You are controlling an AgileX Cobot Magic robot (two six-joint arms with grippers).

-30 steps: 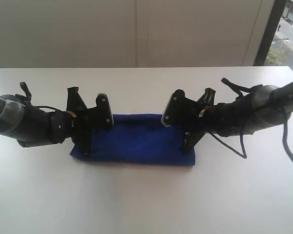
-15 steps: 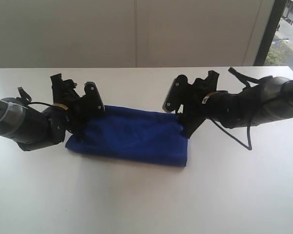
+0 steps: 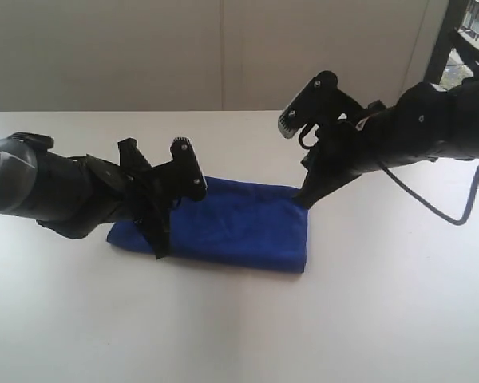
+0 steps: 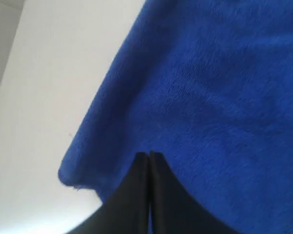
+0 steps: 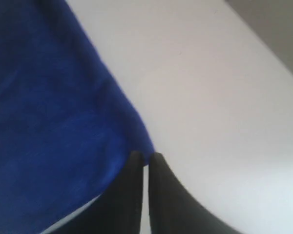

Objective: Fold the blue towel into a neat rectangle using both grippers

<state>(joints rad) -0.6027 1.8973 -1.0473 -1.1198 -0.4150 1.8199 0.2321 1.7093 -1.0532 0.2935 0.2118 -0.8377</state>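
While it lies folded into a thick rectangle, the blue towel [image 3: 239,227] rests flat on the white table [image 3: 223,335], about midway between the table's left and right edges and well in from its far edge. Over the towel's left end the left gripper [image 3: 159,249] is strongly tilted, jaws pressed together, tips well above the cloth. The right gripper [image 3: 304,199] is in the air above the towel's far right corner, jaws all but together; whether they pinch any cloth I cannot tell.

Soft, even daylight comes from the window [image 3: 473,28] off to the right beyond the towel [image 3: 239,227]. The table [image 3: 239,335] looks pale and slightly washed out, with only faint shadows along the towel's near edge. Both wrist views are blurred close up.
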